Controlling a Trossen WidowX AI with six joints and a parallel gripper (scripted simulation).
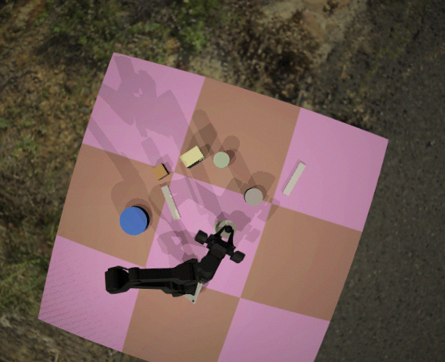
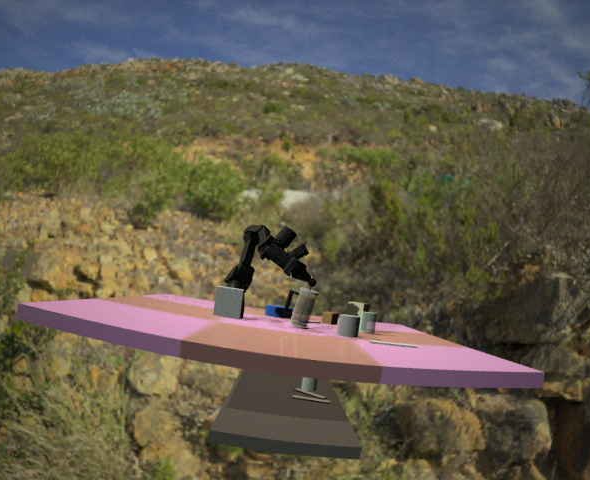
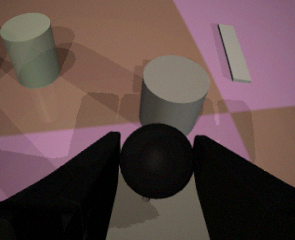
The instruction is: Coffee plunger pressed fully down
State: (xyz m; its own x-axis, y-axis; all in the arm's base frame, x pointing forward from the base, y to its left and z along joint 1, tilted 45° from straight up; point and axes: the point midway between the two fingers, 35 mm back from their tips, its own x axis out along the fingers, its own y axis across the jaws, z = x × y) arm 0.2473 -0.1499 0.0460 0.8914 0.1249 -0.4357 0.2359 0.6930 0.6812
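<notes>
Pink-and-brown checkered table (image 1: 323,171), blue disc (image 1: 133,220), black claw (image 1: 227,230), cream block (image 1: 191,156), orange cube (image 1: 160,171)
</notes>
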